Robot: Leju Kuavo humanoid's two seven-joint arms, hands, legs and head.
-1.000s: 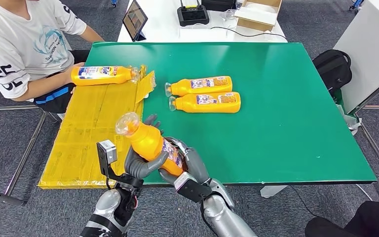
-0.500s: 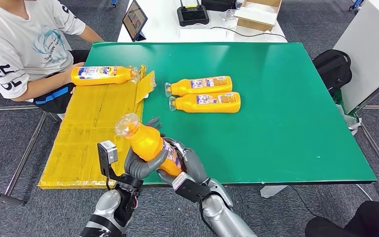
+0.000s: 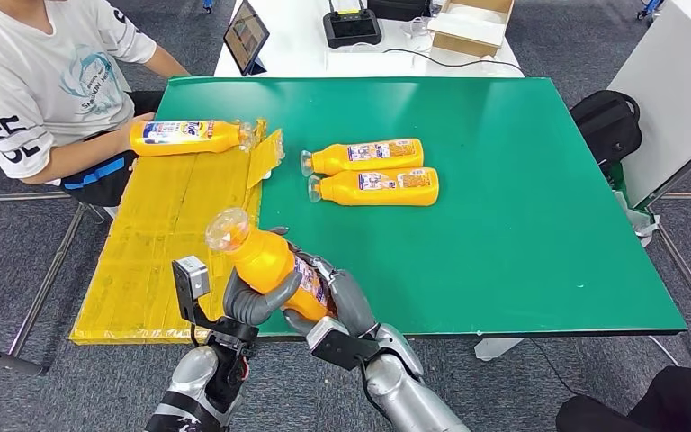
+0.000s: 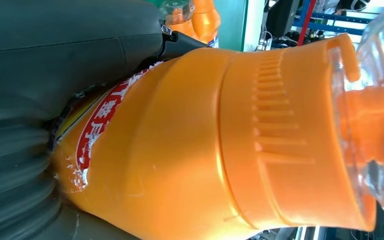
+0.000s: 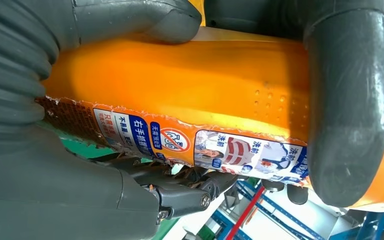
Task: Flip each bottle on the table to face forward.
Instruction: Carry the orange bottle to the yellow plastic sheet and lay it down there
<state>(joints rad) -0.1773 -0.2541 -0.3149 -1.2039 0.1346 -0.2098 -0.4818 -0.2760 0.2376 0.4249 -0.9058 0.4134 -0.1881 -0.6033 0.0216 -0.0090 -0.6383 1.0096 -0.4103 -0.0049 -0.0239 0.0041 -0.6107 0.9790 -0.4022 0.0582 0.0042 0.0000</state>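
I hold 1 orange bottle (image 3: 270,265) in both hands above the near edge of the green tabletop (image 3: 522,225), tilted so its clear cap (image 3: 228,229) points up and to my left. My left hand (image 3: 254,301) wraps the middle of the body from below, fingers curled around it. My right hand (image 3: 335,301) grips the lower end, thumb and fingers pressed against the labelled side. In the left wrist view the bottle's ribbed orange shoulder (image 4: 280,135) and a red-and-white label (image 4: 97,127) sit close against my palm. In the right wrist view a torn printed label (image 5: 200,145) runs along the bottle, with a grey finger (image 5: 347,100) wrapped across it.

2 more orange bottles lie side by side near the tabletop's middle, caps toward my left: the farther bottle (image 3: 364,157) and the nearer bottle (image 3: 378,187), just beside each other. A 4th bottle (image 3: 189,137) lies on the yellow cardboard sheet (image 3: 157,243) at the left, a seated person's hand (image 3: 130,126) touching its base.
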